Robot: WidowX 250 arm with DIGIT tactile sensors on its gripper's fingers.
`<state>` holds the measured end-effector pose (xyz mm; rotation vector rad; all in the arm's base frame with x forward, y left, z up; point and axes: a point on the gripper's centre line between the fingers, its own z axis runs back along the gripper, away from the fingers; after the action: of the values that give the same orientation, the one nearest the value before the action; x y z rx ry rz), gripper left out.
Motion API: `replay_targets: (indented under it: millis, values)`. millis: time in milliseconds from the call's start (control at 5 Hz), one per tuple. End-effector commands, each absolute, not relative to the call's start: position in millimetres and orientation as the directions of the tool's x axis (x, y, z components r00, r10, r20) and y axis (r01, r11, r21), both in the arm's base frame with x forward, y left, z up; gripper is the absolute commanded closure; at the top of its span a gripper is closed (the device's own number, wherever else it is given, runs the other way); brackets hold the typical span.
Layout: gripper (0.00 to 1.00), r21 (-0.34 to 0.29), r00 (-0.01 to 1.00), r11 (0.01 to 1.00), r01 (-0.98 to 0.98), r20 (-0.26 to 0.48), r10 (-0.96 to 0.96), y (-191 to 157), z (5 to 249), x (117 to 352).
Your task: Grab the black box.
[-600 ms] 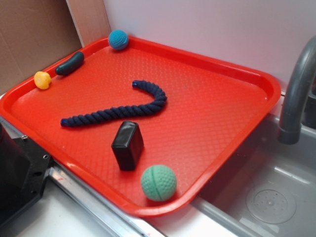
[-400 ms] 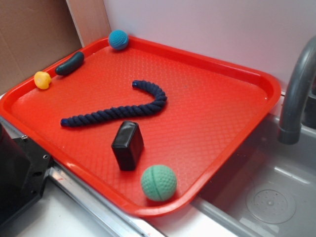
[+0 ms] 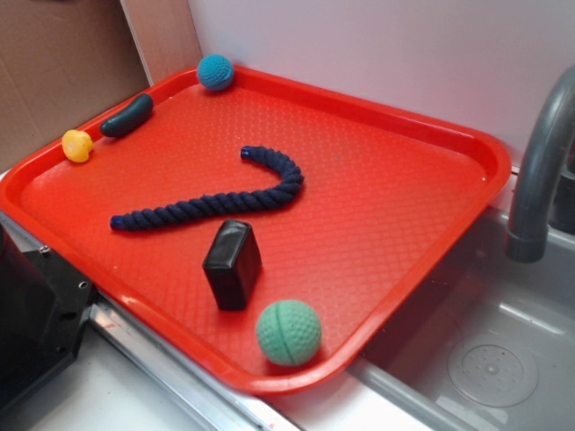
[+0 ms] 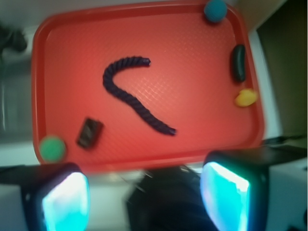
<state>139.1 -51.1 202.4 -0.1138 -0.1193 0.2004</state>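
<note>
Presently positioned high above the near edge of the red tray (image 4: 144,19), well clear of every item on it. Pincer (image 4: 144,197) spread wide, nothing between the two fingers (image 4: 65,199), both showing lit cyan panels at the bottom of the wrist view. Not visible in the exterior view.

Black box (image 4: 90,133) located ahead of the pincer and toward the left finger, resting on the tray floor close to the near rim. In the exterior view, black box (image 3: 233,263) standing upright as a glossy block with rounded edges, untouched, not yet grasped.

Green ball (image 4: 52,147) just beside the black box, farther left and slightly nearer the pincer, close to the tray corner; the two near each other but apart.

Dark blue rope (image 4: 132,94) lying in a hooked curve ahead of the pincer, beyond the black box, roughly at tray centre.

Dark green sausage-shaped toy (image 4: 238,62) far ahead and to the right, along the right rim. Yellow toy (image 4: 246,97) just nearer the pincer than the sausage toy, also at the right rim. Blue ball (image 4: 215,9) at the far right corner, farthest from the pincer.

Grey faucet (image 3: 539,171) and sink basin (image 3: 490,368) beside the tray in the exterior view; wrist view blurred there.
</note>
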Motion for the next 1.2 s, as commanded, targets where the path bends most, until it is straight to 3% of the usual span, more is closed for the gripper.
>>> replay_targets:
  millis: [0,400,800,1000]
  values:
    - [0.00,-0.153,0.902,0.907,-0.392,0.128,0.412,-86,190,165]
    - [0.00,-0.153,0.902,0.907,-0.392,0.128,0.412,-86,190,165]
    - [0.00,-0.166,0.906,0.893,-0.418,-0.003,0.423,-112,93,178]
    - [0.00,-0.148,0.907,0.895,-0.420,-0.084,0.412,-120,65,173]
